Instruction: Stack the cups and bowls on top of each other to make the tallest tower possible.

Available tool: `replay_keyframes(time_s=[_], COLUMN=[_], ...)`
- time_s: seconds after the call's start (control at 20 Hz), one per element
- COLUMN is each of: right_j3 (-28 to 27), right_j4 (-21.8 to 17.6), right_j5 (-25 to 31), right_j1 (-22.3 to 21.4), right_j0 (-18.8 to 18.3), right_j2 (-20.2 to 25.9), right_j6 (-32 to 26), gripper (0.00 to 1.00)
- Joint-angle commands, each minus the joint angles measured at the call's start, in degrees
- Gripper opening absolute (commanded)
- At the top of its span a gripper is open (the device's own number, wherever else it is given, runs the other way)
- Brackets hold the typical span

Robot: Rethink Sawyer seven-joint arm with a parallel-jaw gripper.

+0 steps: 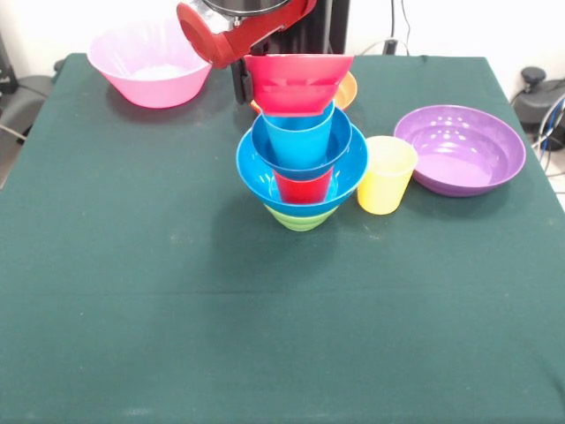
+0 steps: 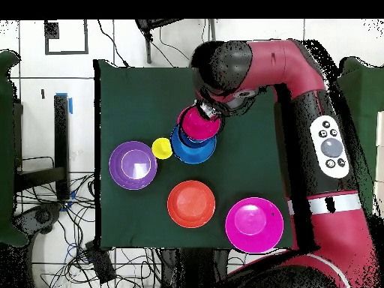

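Yellow cup (image 1: pixel 386 175) sits just beside the tower (image 1: pixel 302 168) on the green bench (image 1: pixel 177 291), purple bowl (image 1: pixel 459 148) beyond it. A red bowl (image 1: pixel 298 81) hangs level over the tower's blue cup (image 1: pixel 298 140), under the hand (image 1: pixel 252 40); its grip can't be made out.

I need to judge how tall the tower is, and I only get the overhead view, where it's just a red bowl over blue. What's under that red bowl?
Observer: A sky-blue cup, mouth up, standing in the small blue bowl.
Operator: And below that?
Observer: A red cup inside the large blue bowl, with the green bowl at the very bottom.
Operator: Is the top piece level?
Observer: From the front the red bowl looks level, its base at the sky-blue cup's rim.
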Motion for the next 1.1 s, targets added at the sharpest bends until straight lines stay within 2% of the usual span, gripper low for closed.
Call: replay_keyframes(time_s=[0.05,1.1], right_j3=[2.3,4.3], right_j4=[-4.7,-3.9], right_j5=[1.3,0.8], right_j1=[2.0,2.0], right_j0=[1.6,1.2], right_j2=[-2.7,-2.3], right_j6=[-16.5,-15.4], gripper=[0.00,0.00])
